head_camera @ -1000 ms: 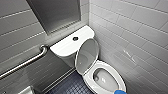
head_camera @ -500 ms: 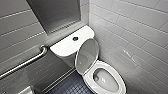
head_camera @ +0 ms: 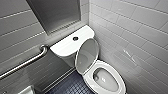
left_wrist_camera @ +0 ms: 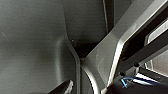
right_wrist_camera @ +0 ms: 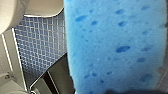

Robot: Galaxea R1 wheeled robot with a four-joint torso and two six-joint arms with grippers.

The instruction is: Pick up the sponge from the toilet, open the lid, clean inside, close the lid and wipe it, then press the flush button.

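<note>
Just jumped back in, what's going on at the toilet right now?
The lid is up, leaning back against the tank, so the toilet bowl is open. The sponge shows very close in the right wrist view, above the tiled floor, so the right arm seems to be carrying it. The flush button sits on the tank top.

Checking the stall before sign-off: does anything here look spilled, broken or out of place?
Nothing stands out. The white oval plastic lid stands raised on the white ceramic toilet, and no spill shows on the dark tiled floor. The bright blue porous sponge looks intact.
</note>
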